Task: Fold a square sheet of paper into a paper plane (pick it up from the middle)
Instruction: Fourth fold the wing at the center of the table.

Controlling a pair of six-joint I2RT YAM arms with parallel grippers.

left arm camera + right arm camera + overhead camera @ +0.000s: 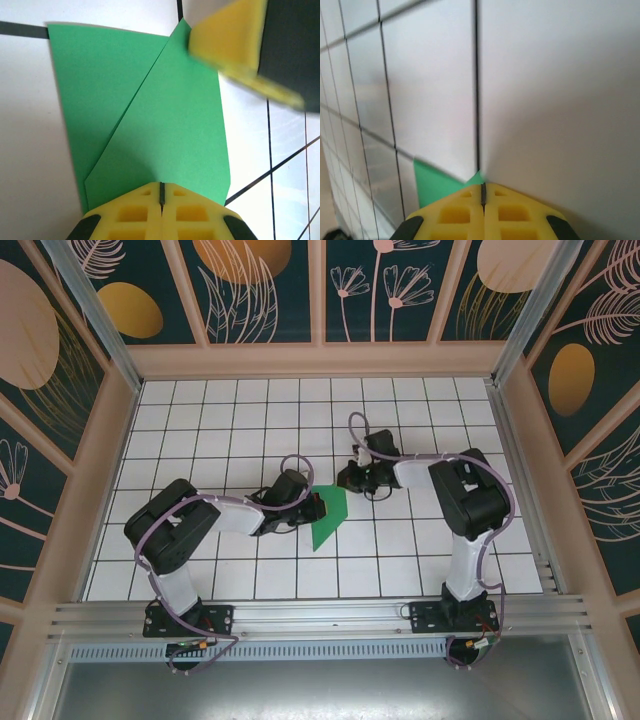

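Mid-fold: the green paper [328, 517] lies on the bench [400, 560] at frame centre, one diagonal flap creased. My left fingers [152, 200] and right fingers [472, 197] are both closed at its edges, possibly pressing it. Next I need a matching, aligned fold.

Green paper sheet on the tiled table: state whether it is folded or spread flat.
Folded. The bright-green paper sheet shows a diagonal crease with one flap overlapping, and its outline is not square.

Bright-green paper [150, 115], yellow left pincer [161, 187], white black-gridded table [250, 410], dark teal floral walls [260, 290].
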